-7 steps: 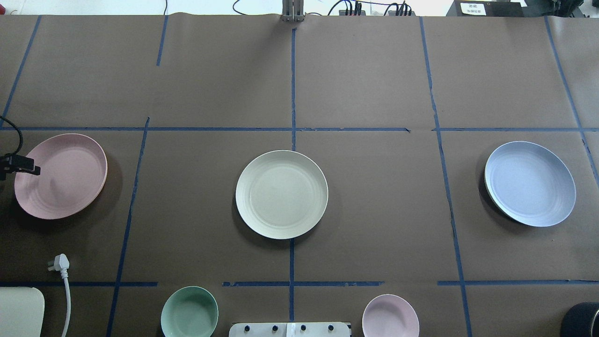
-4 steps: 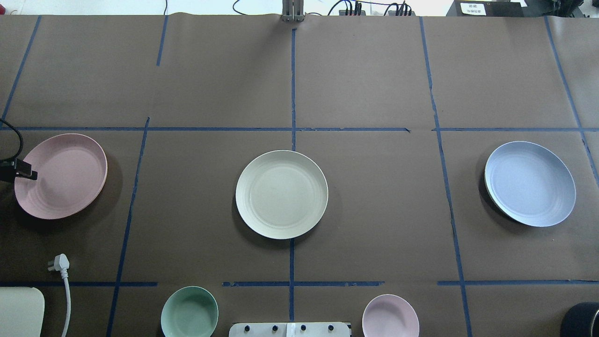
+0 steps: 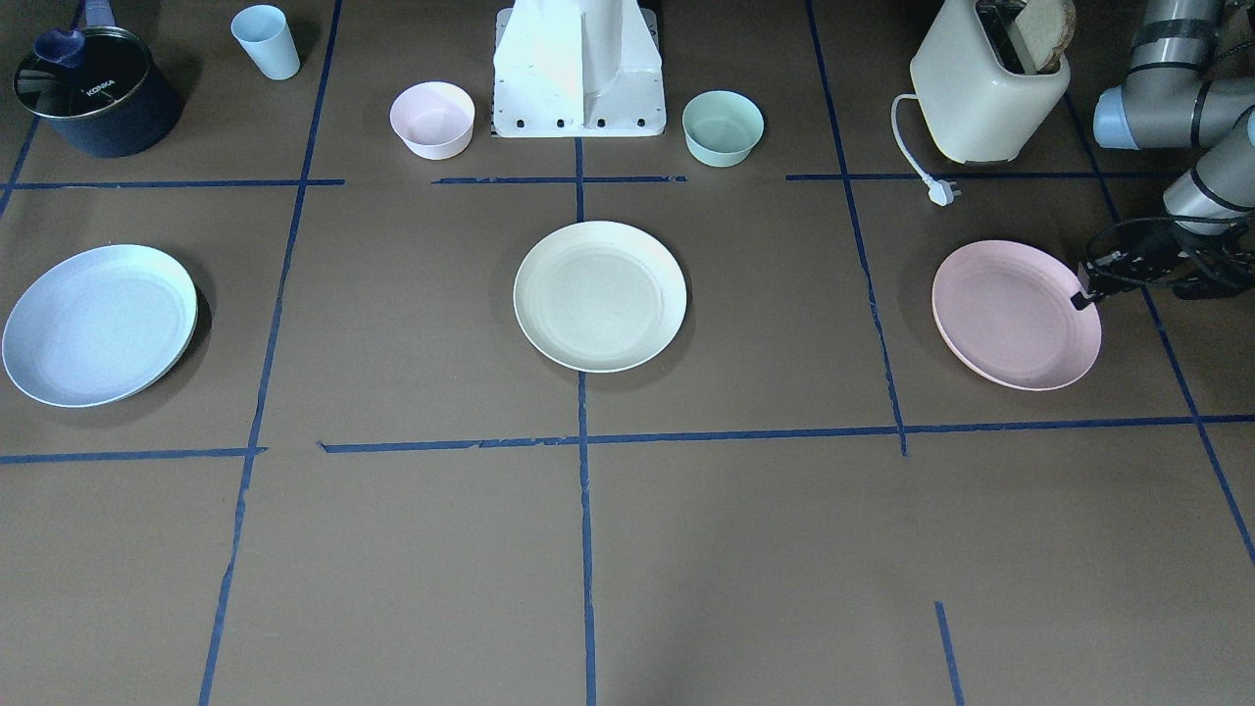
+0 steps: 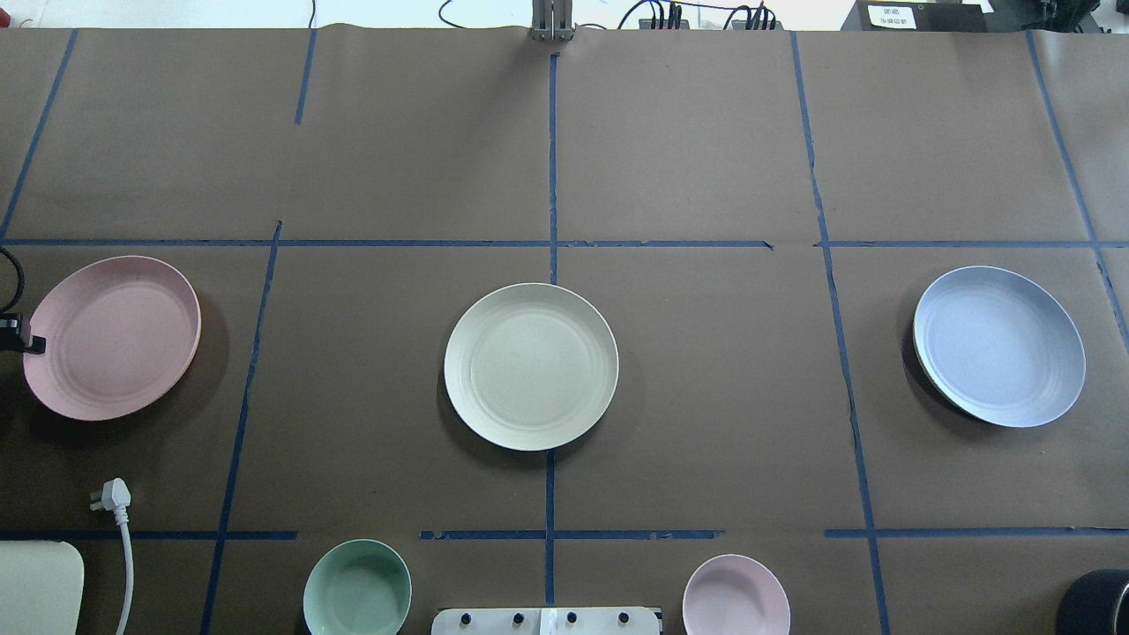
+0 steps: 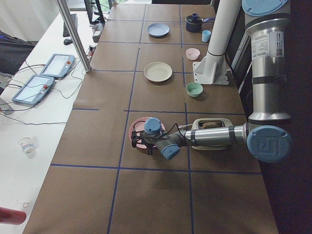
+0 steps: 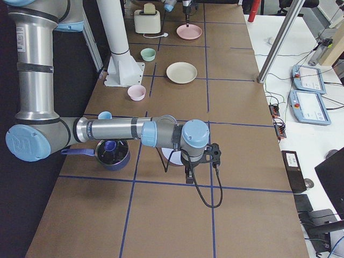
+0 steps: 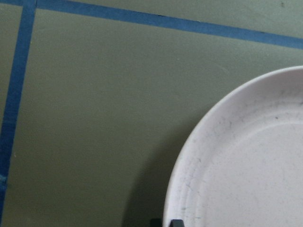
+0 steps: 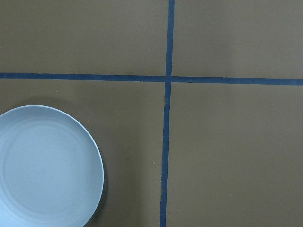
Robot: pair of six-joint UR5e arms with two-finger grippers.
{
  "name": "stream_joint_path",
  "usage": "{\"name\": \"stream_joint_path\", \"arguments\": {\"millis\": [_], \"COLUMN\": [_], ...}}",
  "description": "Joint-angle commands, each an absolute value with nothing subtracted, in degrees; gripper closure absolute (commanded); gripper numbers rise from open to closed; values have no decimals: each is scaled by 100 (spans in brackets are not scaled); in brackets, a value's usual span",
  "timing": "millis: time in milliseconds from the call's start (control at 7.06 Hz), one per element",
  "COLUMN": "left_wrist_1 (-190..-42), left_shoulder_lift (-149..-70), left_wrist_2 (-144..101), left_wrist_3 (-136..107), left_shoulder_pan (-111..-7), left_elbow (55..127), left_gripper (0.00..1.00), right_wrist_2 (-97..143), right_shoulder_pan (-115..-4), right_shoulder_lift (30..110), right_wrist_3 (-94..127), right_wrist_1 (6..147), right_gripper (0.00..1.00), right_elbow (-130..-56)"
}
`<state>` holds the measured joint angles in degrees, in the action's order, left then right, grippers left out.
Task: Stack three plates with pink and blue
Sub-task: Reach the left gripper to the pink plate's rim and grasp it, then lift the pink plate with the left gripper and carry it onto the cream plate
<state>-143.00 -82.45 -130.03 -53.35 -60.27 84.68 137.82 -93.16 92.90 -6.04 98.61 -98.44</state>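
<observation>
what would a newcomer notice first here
Three plates sit in a row across the middle of the table: a pink plate on the robot's left, a cream plate at the centre and a blue plate on its right. The left arm reaches in low, its jaws at the pink plate's outer rim.

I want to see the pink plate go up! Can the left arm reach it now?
Probably yes. The left pincer sits right at the outer rim of the pink plate, with nothing between them. Whether it grips the rim, I cannot tell.
</observation>
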Motion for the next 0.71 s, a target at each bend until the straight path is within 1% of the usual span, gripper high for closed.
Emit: {"name": "stream_joint_path", "arguments": {"millis": [0, 283, 425, 567], "left_wrist_1": [-14265, -14134, -13733, -13024], "left_shoulder_lift": [-8253, -8279, -8314, -8419], "left_wrist_2": [-13891, -14508, -14519, -14485], "left_wrist_3": [-5335, -5352, -5396, -5414], "left_shoulder_pan": [-6631, -7029, -7057, -7032], "left_elbow": [8604, 8674, 9005, 9557], "left_gripper": [100, 100, 100, 100], "right_wrist_2": [13781, 13790, 13807, 13799], "right_shoulder_pan": [-9316, -9308, -9282, -9264], "right_shoulder_lift": [9290, 9264, 9255, 9264], "right_wrist_3": [-589, -589, -606, -580], "right_wrist_1": [9861, 9861, 9853, 9861], "right_gripper": [0, 0, 0, 0], "right_elbow": [-9844, -9870, -9896, -9957]}}
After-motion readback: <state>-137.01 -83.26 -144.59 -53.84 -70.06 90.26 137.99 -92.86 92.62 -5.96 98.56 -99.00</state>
